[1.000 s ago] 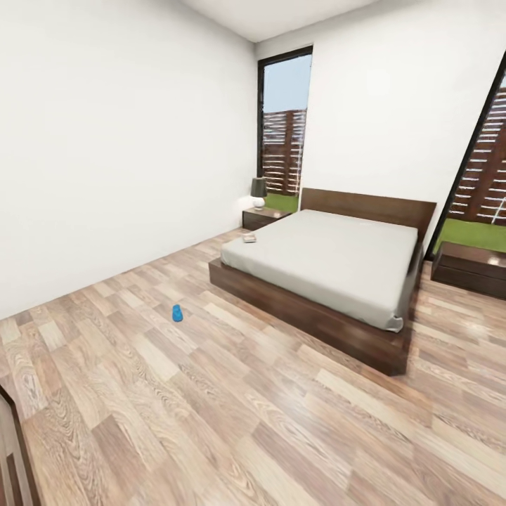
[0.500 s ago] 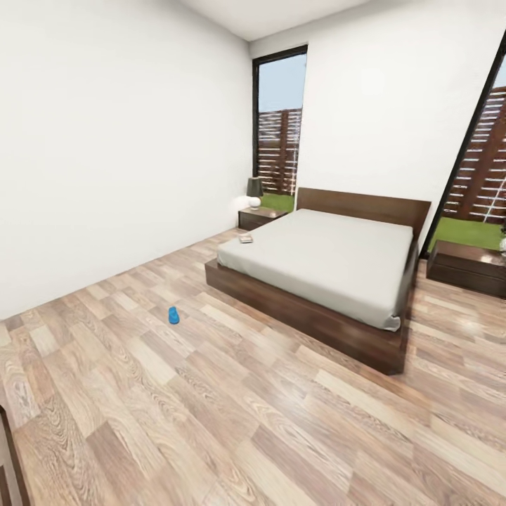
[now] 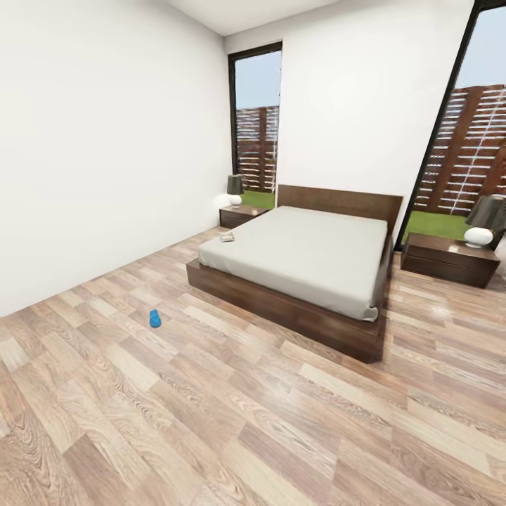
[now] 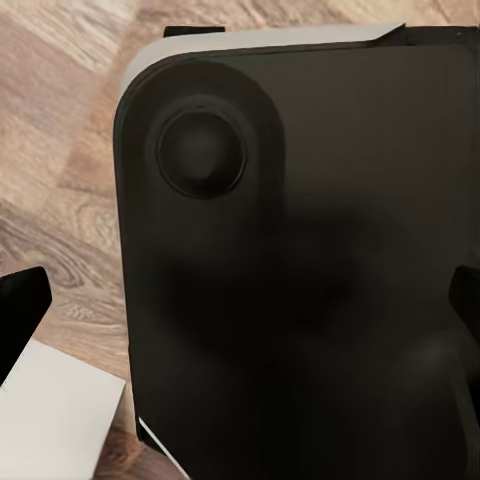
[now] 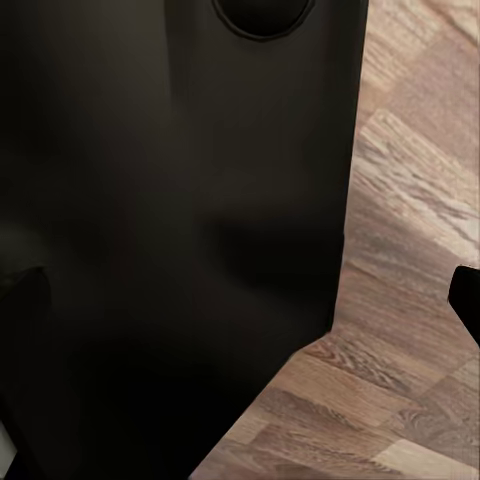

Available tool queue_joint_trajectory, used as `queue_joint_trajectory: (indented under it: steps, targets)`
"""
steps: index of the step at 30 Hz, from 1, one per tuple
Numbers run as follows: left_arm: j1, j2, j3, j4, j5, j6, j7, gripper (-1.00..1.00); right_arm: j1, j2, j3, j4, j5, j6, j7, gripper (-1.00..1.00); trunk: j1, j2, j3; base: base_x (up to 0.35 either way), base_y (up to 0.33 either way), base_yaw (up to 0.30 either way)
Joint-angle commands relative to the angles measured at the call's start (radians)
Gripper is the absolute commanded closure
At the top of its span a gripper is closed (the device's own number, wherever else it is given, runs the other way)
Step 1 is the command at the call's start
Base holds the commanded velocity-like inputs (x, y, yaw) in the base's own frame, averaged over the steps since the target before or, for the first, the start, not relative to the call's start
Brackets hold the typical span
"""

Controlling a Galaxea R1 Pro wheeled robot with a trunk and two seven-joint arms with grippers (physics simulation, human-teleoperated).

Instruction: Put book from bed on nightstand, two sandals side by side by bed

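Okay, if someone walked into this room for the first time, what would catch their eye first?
Probably the bed, a big pale mattress in a dark wooden frame against the far wall, with a small book at its near left corner. Next, a single bright blue sandal alone on the plank floor left of the bed, and the lamp-topped nightstands flanking the headboard.

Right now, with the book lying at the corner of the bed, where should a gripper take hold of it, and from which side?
The book lies flat at the near corner of the bed, on the side toward the nightstand. It looks thin, so a gripper would probably do best pinching the edge nearest the mattress edge, coming in low from the floor on that side. Its cover detail is too small to make out.
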Motion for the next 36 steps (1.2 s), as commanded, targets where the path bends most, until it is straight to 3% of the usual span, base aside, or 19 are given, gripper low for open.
queue_joint_trajectory:
  steps: [1, 36]
  targets:
    - [0.000, 0.000, 0.000, 0.000, 0.000, -0.003, 0.000, -1.00, 0.000, 0.000, -0.001, 0.000, 0.000, 0.001, 0.001, -1.00, 0.000, 0.000, -0.001, 0.000, 0.000, -0.202]
    - [0.000, 0.000, 0.000, 0.000, 0.000, -0.003, 0.000, -1.00, 0.000, 0.000, -0.001, -0.001, 0.000, 0.001, 0.000, -1.00, 0.000, 0.000, -0.021, 0.000, 0.000, -0.185]
